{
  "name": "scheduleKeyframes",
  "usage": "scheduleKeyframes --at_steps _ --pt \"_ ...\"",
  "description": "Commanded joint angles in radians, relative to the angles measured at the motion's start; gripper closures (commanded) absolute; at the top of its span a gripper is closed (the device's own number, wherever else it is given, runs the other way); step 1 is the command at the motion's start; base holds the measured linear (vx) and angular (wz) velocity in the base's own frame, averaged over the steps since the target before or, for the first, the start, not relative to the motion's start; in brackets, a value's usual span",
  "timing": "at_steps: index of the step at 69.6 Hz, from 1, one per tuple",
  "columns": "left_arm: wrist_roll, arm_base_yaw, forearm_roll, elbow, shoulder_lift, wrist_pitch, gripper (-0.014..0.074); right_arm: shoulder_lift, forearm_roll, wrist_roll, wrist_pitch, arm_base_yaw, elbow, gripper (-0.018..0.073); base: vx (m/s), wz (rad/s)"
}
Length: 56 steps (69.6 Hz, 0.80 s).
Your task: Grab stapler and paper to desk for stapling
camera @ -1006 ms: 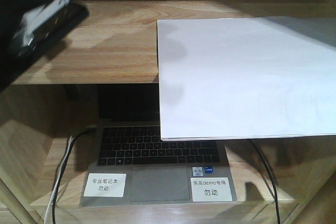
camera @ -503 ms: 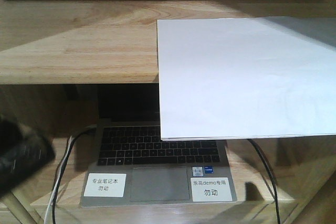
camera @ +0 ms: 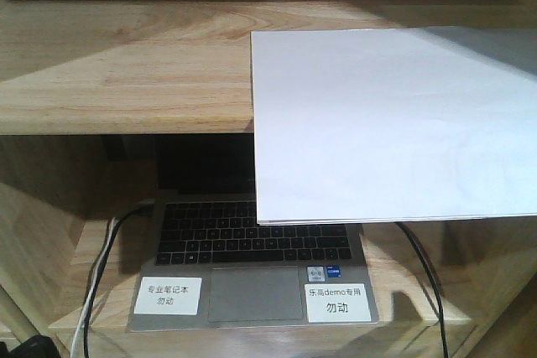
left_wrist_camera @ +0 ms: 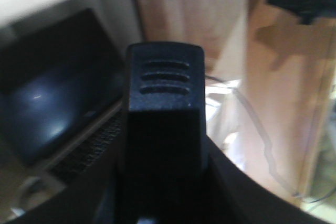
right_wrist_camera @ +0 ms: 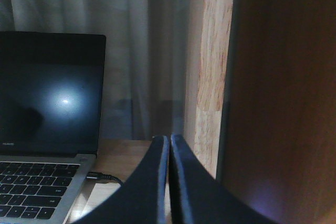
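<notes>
On the upper shelf board (camera: 126,64) the paper (camera: 386,123) lies flat at the right, with its front edge overhanging and hiding part of the laptop (camera: 252,266) on the board below. Laptop is open, screen dark, two white labels (camera: 169,295) on the palm rest, cables (camera: 99,266) running off its left side. Left wrist view: left gripper (left_wrist_camera: 163,198) fingers are clamped on the stapler (left_wrist_camera: 164,103). Its black ribbed end faces the camera, the laptop is behind it to the left, and a paper corner shows at the top edge. Right gripper (right_wrist_camera: 169,139) has fingers pressed together, tips touching, beside the wooden shelf upright (right_wrist_camera: 210,66), just right of the laptop.
</notes>
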<state>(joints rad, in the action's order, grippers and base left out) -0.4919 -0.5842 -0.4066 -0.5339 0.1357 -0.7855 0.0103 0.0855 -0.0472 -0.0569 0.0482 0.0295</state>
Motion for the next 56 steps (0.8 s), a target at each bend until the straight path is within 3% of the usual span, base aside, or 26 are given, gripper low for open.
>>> scheduleKeyframes --at_steps 1,56 --pt "-0.004 -0.003 -0.041 -0.024 0.009 0.119 0.0603 0.01 0.007 0.003 0.075 0.0 0.001 0.0569 0.0 0.0" --pt "-0.004 -0.003 -0.042 -0.024 0.009 0.118 0.0603 0.01 0.007 0.003 0.075 0.0 0.001 0.0569 0.0 0.0"
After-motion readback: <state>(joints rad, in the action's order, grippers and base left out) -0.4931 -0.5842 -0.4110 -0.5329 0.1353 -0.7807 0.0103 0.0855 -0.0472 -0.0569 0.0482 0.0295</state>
